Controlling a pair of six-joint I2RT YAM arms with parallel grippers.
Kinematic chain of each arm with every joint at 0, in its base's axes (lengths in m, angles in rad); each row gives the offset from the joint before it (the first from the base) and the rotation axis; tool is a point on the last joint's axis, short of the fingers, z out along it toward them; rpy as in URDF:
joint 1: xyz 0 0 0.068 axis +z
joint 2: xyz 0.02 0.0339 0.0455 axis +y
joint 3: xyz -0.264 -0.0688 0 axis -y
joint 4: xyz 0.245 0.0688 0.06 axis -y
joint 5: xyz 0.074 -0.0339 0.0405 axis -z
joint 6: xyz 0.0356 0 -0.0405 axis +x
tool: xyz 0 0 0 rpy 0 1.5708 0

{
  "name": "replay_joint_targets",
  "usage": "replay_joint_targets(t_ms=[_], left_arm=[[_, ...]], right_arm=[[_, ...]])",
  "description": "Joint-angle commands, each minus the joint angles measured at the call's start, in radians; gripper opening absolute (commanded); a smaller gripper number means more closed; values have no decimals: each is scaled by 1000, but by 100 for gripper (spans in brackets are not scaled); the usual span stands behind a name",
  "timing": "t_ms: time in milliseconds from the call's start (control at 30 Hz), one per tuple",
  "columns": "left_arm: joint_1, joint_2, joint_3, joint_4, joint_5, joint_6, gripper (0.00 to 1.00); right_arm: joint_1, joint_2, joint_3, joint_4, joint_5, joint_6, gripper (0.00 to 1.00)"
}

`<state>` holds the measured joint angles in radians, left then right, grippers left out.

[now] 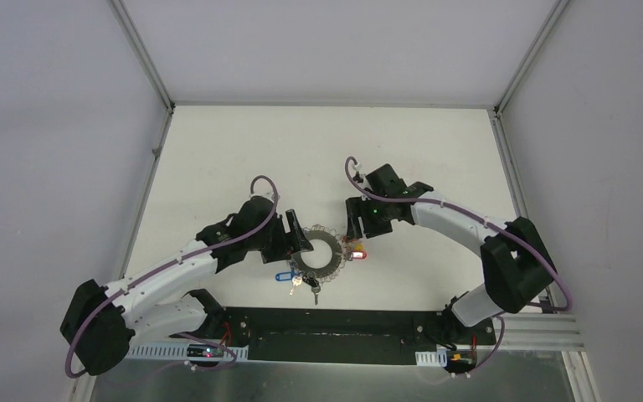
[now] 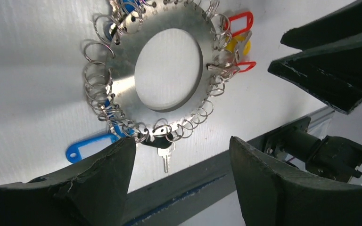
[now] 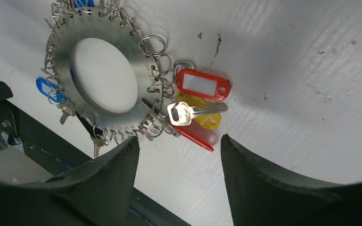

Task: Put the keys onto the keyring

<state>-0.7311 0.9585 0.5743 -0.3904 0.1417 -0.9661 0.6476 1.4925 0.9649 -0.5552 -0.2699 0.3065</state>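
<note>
Both empty, jaws apart, the left gripper [image 2: 183, 143] and right gripper [image 3: 179, 141] flank the keyring [image 1: 332, 260] lying flat mid-table, red-tagged keys [image 3: 201, 85] at its right rim. A careless pinch might snag neighbouring wire loops [image 2: 96, 82] and drag the ring.

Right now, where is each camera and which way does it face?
Top external: above, behind the bases, facing down at the table; left arm, right arm show.
Left wrist: over the keyring, facing down; left fingers show.
Right wrist: facing down at the red tag; right fingers show.
Shared: both wrists see the keyring.
</note>
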Motion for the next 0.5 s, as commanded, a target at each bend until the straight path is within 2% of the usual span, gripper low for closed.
replay_joint_targets(t_ms=[0,200,333,467], left_arm=[[6,94,100,-7,93,4,73],[6,233,182,-8,166,58,69],[6,315,224,-8,212,80,68],[6,366,250,-8,228,78,68]], right_arm=[[0,58,67,-3,-54,-9,64],[-36,136,95,-3,-32,17,60],[-87,212,118,-27,-71,39,54],[-109,269,120,-36,-105,51,53]])
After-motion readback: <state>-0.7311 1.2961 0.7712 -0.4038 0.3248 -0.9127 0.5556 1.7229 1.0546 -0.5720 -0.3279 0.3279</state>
